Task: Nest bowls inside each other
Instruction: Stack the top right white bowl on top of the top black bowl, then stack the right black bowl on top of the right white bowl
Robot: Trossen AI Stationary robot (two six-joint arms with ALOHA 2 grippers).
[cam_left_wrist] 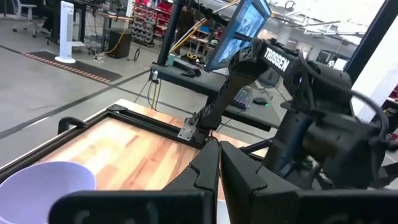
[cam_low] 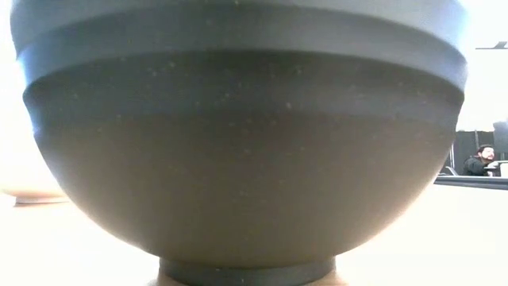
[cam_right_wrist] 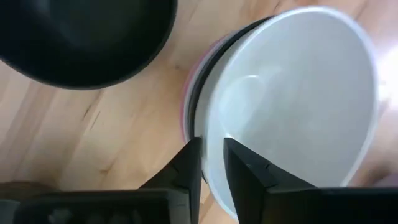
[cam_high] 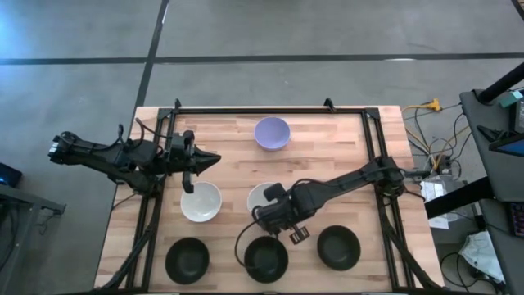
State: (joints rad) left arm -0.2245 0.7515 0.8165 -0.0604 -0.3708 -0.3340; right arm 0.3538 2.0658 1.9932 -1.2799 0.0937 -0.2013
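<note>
The high view shows six bowl spots. A lavender bowl point(cam_high: 272, 133) stands near the far edge, and a white bowl point(cam_high: 201, 201) stands at mid-table. Three black bowls point(cam_high: 187, 260) point(cam_high: 266, 258) point(cam_high: 338, 247) stand in a row along the near edge. A white bowl point(cam_right_wrist: 292, 93) sits in a black one point(cam_right_wrist: 198, 99), which sits in a pink one point(cam_right_wrist: 185, 112); this stack point(cam_high: 260, 195) stands right of the single white bowl. My right gripper point(cam_high: 264, 211) is shut on the stack's rim. My left gripper point(cam_high: 205, 160) is shut and hovers just beyond the single white bowl. My right gripper point(cam_right_wrist: 211, 155) pinches the rim point(cam_right_wrist: 211, 134) of the stack's white bowl. One finger point(cam_right_wrist: 245, 168) is inside the bowl and the other point(cam_right_wrist: 189, 162) is outside, over the black and pink rims. The fingers come from above, slanting from the table's right. The white bowl lies tilted in the stack.
A black metal frame point(cam_high: 270, 110) borders the wooden table. The middle black bowl point(cam_low: 238, 159) fills the low view, with a pale bowl point(cam_low: 24, 183) beside it and a person point(cam_low: 480, 159) far behind. The left wrist view shows the lavender bowl point(cam_left_wrist: 43, 186) and the right arm point(cam_left_wrist: 311, 93).
</note>
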